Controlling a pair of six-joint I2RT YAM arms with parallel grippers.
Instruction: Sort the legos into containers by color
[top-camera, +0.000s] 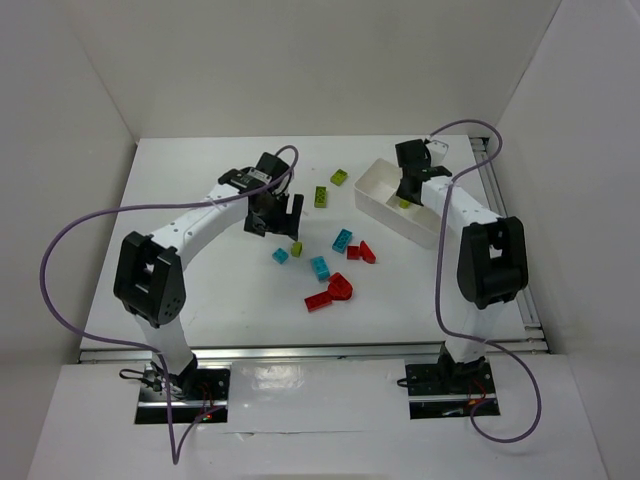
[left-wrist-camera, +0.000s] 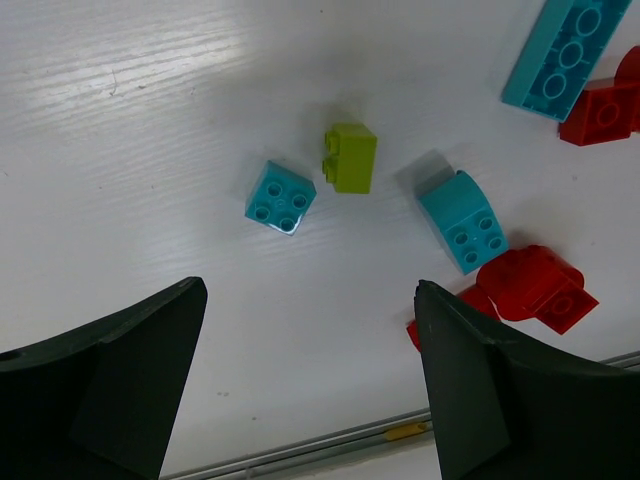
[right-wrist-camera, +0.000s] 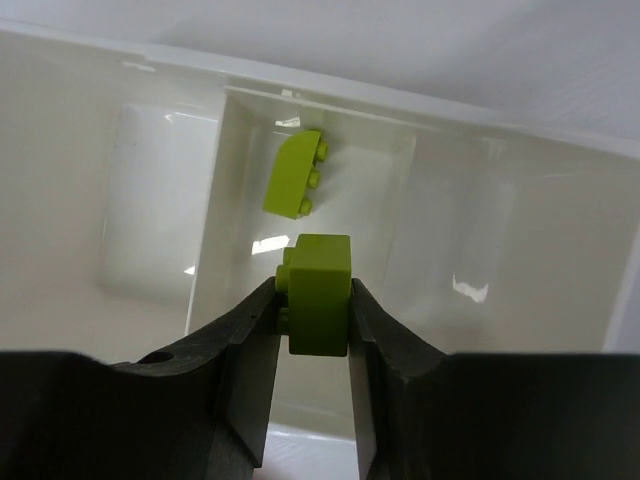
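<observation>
My right gripper is shut on a lime green lego and holds it over the middle compartment of the white tray. Another lime green lego lies in that compartment. The tray sits at the back right. My left gripper is open and empty above the table, jaws wide. Below it lie a cyan square lego, a green lego, a cyan curved lego and a red lego.
More loose legos lie mid-table: two green ones, a cyan one, a red one and a red pair. The tray's two outer compartments look empty in the right wrist view. White walls enclose the table.
</observation>
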